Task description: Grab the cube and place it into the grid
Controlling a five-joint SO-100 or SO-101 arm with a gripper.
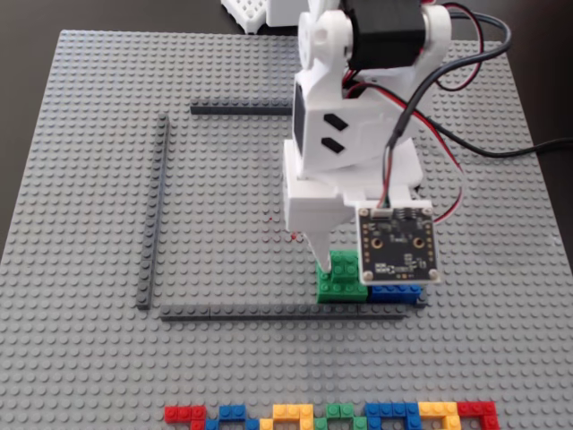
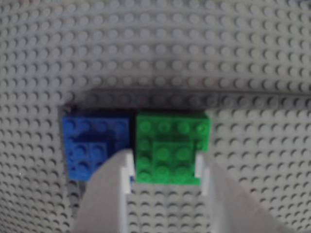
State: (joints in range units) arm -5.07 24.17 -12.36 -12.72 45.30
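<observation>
The cube (image 1: 341, 279) is a small green block standing on the baseplate just inside the near strip of the grid (image 1: 269, 313). It touches a blue block (image 1: 395, 293) of the same shape. My gripper (image 1: 345, 266) reaches down over the cube, with one white fingertip beside its raised top brick and the other hidden behind the camera board. In the wrist view my gripper (image 2: 165, 156) straddles the cube (image 2: 171, 150). The two fingers flank its sides with a thin gap on the blue side, so it looks open. The grid's right side is hidden by the arm.
The blue block (image 2: 92, 143) sits under one finger's outer edge. A multicoloured brick row (image 1: 331, 415) lines the baseplate's near edge. Tiny red marks (image 1: 291, 235) lie at the grid's centre. Red and black cables (image 1: 483, 143) hang to the right, and a white studded piece (image 1: 251, 13) lies at the back.
</observation>
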